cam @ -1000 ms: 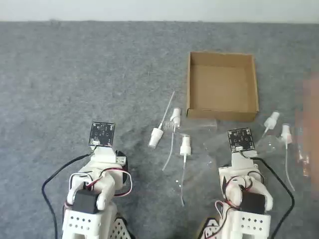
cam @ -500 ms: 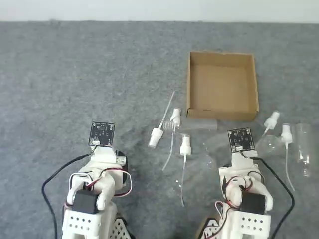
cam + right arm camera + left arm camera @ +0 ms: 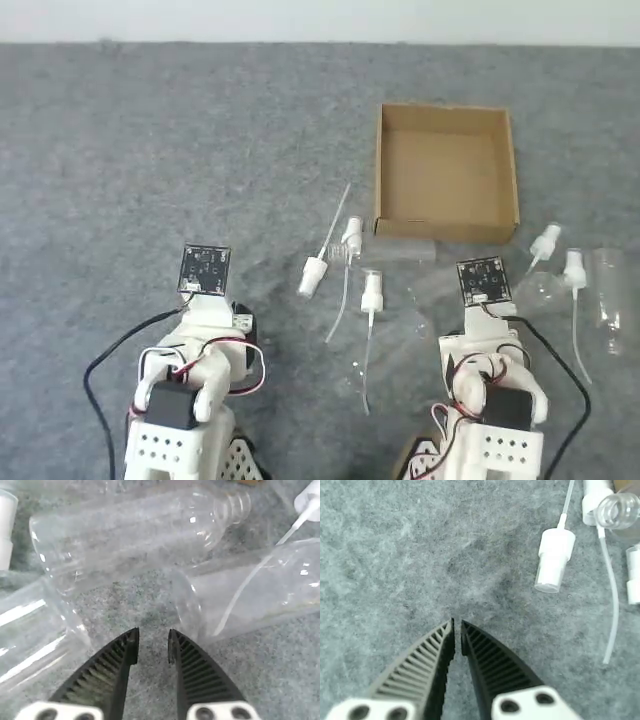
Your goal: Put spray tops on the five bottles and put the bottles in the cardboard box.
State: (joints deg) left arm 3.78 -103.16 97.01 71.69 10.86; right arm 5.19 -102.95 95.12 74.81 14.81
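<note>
Looking down from the high view, you have the grey felt point(image 3: 150, 150) covering the table, and the cardboard box point(image 3: 445, 230) lies open-topped right of centre in the upper half. Your two arms sit along the bottom edge, the left arm point(image 3: 195, 380) at lower left and the right arm point(image 3: 490, 385) at lower right, both well short of the box. The clear bottles lie on their sides outside the box: a bottle point(image 3: 400, 248) is just below its front wall and a second bottle point(image 3: 612, 300) is at the far right edge. The white spray tops point(image 3: 372, 291) lie on the felt with their thin tubes trailing, three in the centre below the box's left corner and two at the right near the second bottle. In the left wrist view your left gripper point(image 3: 457, 625) hangs over bare felt, its tips pressed almost together with nothing between them. In the right wrist view your right gripper point(image 3: 153, 632) is spread a little, holding nothing, just beside the bottles.
</note>
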